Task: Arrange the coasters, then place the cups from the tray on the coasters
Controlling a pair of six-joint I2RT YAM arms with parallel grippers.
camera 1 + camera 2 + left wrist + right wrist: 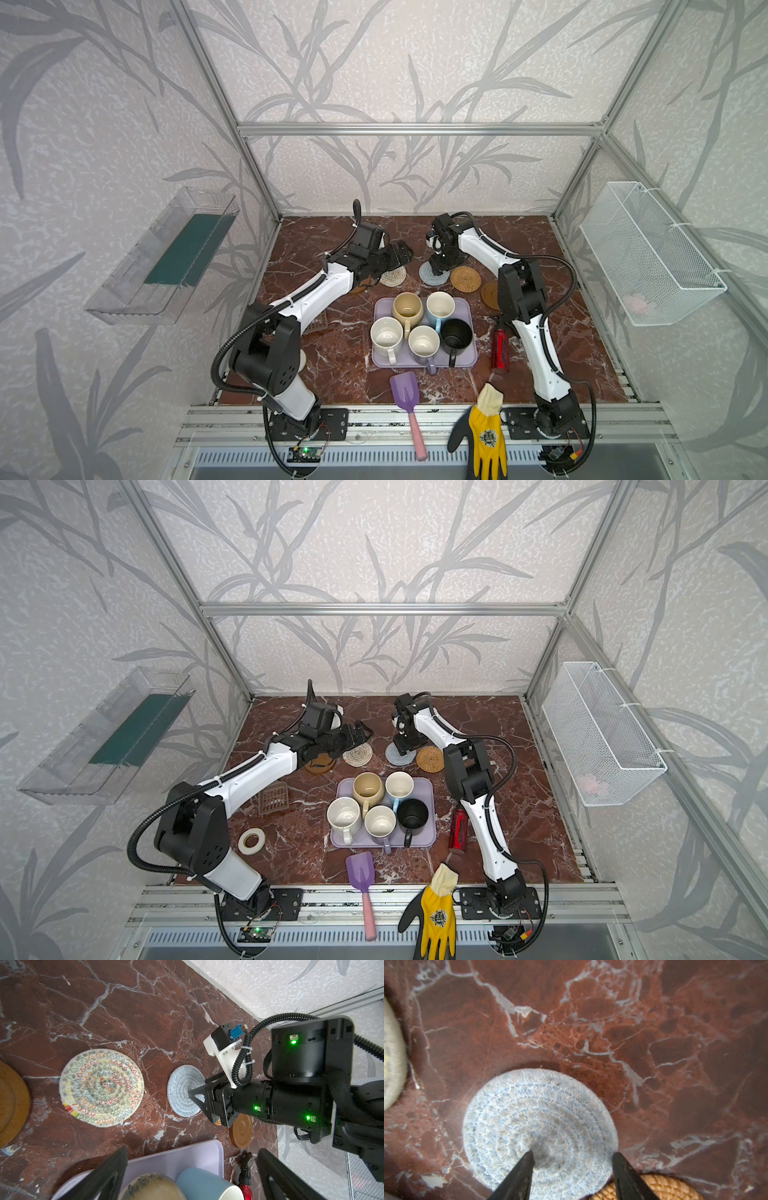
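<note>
Arranging step: right hand [572, 1152] half-open, empty, tips at grey-blue coaster [539, 1109], lower centre. Next, likely sliding it into line.

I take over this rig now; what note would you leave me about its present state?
Left gripper: open, empty.
Right gripper: open, one tip on the grey-blue coaster, one at its edge.
Behind the tray, in a rough row: amber coaster, beige-white coaster, grey-blue, rattan coaster, second amber coaster.
Done: coasters nearly laid out.
To do: all five cups, now on the tray, go onto coasters.
</note>
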